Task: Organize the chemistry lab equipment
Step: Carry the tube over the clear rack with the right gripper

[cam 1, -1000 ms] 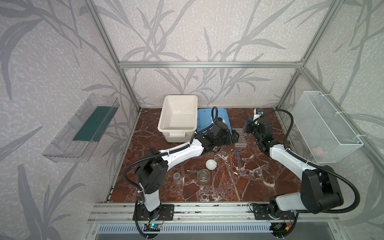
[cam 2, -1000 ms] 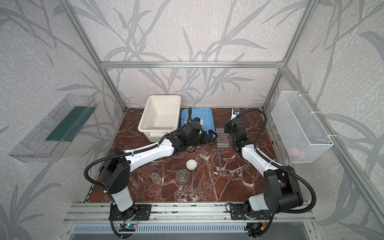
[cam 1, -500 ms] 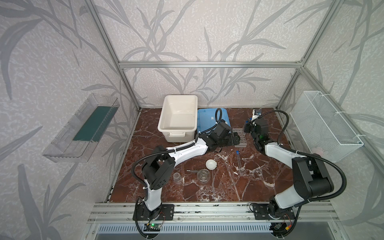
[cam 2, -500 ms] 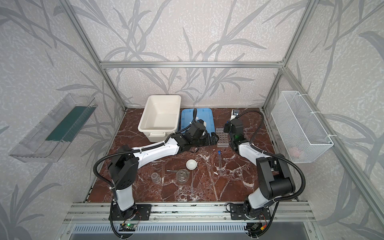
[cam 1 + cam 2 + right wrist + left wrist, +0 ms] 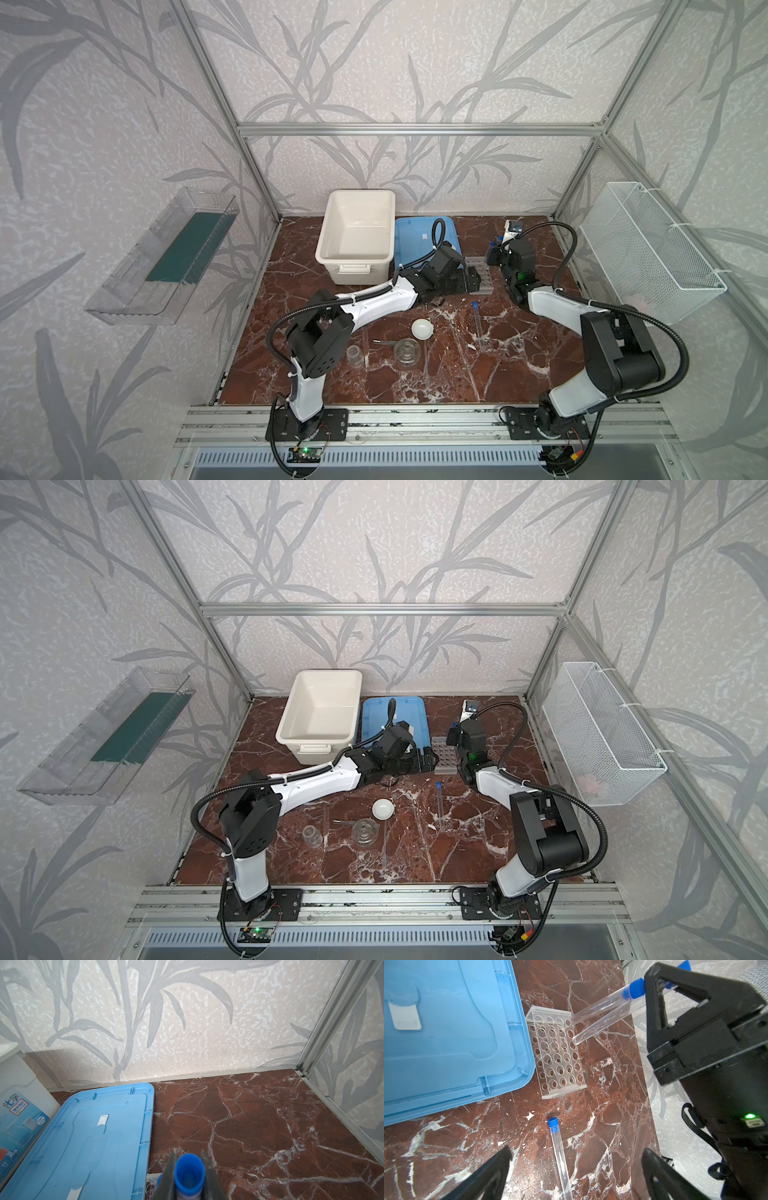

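Tubing like this is reading as light, stiff, slick and probably brittle, so you are wanting a gentle pinch near the cap, never mid-span. Your right gripper is clamping a blue-capped test tube at its capped end. It is tilted, tip hovering by an edge hole of the clear grid rack, toward the bench's back edge beside the blue lid. A second tube seems to be leaning in a corner hole. A third tube is lying nearer the bench's middle, under your wide-open left gripper.
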You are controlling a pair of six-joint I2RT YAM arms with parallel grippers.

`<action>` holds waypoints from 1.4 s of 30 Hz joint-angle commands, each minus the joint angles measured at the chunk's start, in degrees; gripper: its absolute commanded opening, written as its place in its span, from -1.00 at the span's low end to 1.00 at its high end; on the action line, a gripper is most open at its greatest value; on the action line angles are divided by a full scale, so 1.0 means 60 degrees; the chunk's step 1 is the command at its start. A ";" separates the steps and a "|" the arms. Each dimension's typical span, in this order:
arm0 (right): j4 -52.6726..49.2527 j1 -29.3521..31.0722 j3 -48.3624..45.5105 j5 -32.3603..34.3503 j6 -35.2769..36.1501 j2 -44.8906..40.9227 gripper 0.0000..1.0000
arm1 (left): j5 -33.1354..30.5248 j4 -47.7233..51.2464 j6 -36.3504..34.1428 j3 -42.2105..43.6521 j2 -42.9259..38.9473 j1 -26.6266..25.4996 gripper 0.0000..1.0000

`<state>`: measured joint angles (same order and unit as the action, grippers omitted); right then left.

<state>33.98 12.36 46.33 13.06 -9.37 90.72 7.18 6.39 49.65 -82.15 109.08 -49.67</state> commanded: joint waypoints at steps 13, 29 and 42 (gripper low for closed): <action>-0.0103 -0.0039 -0.0466 0.0229 -0.0072 -0.0862 -0.74 | -0.0027 -0.0373 0.0100 0.0174 -0.0017 -0.0057 0.99; 0.0416 -0.0038 -0.0193 0.0172 -0.0165 0.0190 -0.74 | -0.0027 -0.0492 0.0133 0.0261 0.0001 -0.0063 0.98; 0.0163 -0.0039 -0.0221 0.0021 -0.0028 -0.0520 -0.73 | 0.0034 -0.0596 0.0183 0.0306 0.0027 -0.0057 0.98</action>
<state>36.99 12.36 44.27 13.78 -10.63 90.30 7.22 3.84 50.15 -80.77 109.08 -49.82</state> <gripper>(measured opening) 0.176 0.991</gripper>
